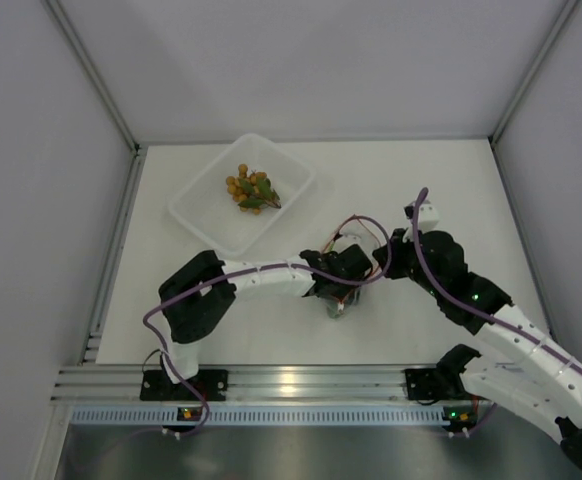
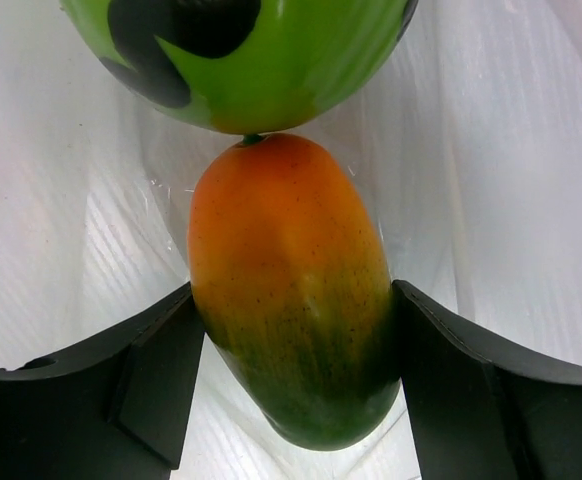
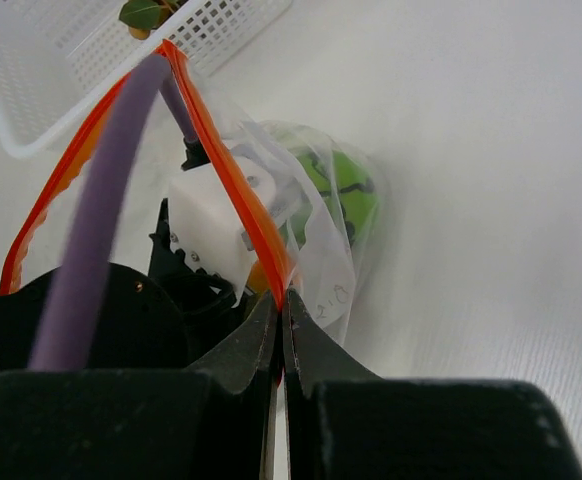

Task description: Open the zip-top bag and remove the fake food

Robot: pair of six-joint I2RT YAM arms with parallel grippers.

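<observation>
The zip-top bag point(image 3: 323, 262) lies mid-table with its mouth held up and open. My right gripper point(image 3: 281, 300) is shut on its red-orange zip strip point(image 3: 221, 150). My left gripper point(image 2: 293, 340) reaches inside the bag, and both fingers press the sides of the orange-and-green mango point(image 2: 286, 250). Just beyond the mango's tip sits the green ball with dark marks point(image 2: 241, 50), seen through the plastic as well point(image 3: 346, 185). From above, the two grippers meet over the bag point(image 1: 336, 303). The cluster of tan balls with leaves point(image 1: 251, 190) lies in the tray.
A white rectangular tray point(image 1: 196, 215) sits at the back left of the table, close behind the bag; its latticed wall point(image 3: 31, 100) shows in the right wrist view. White walls enclose the table. A purple cable point(image 3: 101, 220) crosses in front of the right wrist camera.
</observation>
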